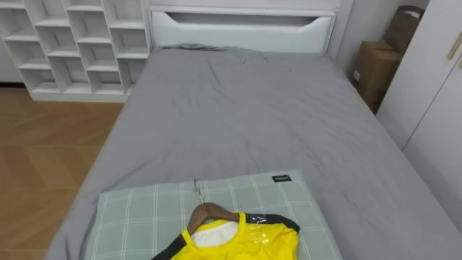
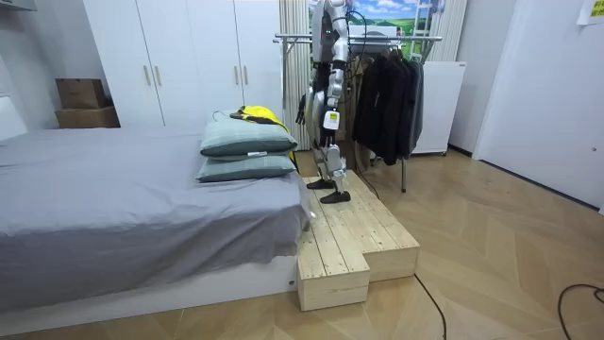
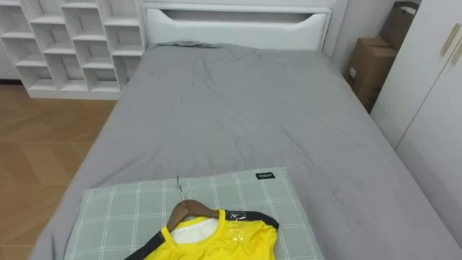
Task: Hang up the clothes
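Facing the wide grey-sheeted bed [image 1: 253, 108] from a pale wooden platform [image 2: 354, 236], you see two stacked green checked pillows [image 2: 247, 156]. On top lies the yellow black-trimmed shirt [image 1: 242, 242] on its brown wooden hanger [image 1: 209, 211]. Your left hand [image 2: 329, 120] and right hand [image 2: 304, 108] hang low; both are open.

I see the yellow shirt [image 1: 238, 242] with black trim lying flat on a green checked pillow [image 1: 144, 209]. It sits on a wooden hanger [image 1: 209, 211], whose metal hook points up the grey bed [image 1: 253, 115].
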Robot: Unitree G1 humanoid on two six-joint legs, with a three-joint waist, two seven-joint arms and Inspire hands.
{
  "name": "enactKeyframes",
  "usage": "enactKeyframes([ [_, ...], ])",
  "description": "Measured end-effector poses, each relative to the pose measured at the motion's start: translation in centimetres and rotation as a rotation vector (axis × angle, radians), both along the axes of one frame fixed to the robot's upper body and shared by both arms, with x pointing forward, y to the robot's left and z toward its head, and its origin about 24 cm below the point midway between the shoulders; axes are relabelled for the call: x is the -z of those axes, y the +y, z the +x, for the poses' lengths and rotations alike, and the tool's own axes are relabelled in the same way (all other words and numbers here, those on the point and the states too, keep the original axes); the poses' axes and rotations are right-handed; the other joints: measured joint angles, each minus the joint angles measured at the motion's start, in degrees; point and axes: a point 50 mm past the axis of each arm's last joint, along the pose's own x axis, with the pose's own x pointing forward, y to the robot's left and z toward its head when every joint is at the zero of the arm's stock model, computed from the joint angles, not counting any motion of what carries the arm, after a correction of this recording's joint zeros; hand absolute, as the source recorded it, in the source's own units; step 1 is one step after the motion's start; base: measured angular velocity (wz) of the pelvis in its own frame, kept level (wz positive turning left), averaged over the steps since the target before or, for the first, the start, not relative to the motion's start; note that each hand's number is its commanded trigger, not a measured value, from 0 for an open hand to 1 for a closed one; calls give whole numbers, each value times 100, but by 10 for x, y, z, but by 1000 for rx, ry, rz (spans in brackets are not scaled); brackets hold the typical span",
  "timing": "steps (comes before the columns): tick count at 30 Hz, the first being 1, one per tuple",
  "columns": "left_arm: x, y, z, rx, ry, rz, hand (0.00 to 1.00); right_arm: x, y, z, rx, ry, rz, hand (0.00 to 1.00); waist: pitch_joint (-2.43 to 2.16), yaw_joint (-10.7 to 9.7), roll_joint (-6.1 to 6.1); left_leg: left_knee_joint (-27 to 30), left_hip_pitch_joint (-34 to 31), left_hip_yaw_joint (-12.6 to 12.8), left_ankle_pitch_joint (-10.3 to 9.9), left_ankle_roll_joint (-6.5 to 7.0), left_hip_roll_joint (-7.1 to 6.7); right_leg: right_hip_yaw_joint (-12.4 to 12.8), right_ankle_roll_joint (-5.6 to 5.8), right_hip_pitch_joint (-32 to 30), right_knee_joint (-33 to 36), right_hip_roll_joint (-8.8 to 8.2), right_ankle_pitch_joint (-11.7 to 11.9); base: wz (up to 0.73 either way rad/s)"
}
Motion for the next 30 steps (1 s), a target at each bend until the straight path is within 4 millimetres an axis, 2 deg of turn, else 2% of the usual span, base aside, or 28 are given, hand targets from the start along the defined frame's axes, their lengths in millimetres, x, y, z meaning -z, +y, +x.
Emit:
enactKeyframes([
  [5, 0, 0, 0, -1, 0, 2, 0, 0, 0, 1, -2, -1, 3, 0, 8, 1, -16, -13, 1, 22, 0, 0, 4, 16, 0, -17, 8, 2, 0, -2],
  [15, 0, -1, 2, -14, 0, 26, 0, 0, 1, 2, -6, -4, 6, 0, -8, 20, -39, -33, -8, 90, 0, 0, 10, 55, 0, -67, 29, 8, 0, -3],
  [19, 1, -2, 2, -41, 1, 39, 0, 0, 1, 3, -7, -3, 4, 0, -16, 40, -56, -14, 3, 107, 0, 0, 11, 72, 0, -74, 41, 9, 0, 0],
  [30, -1, -1, 2, -168, -52, 64, 0, -1, 1, 4, -34, -13, -6, 0, -4, 64, -108, -27, 17, 102, 0, 0, 13, 94, -1, -28, -4, 16, -2, 0],
])
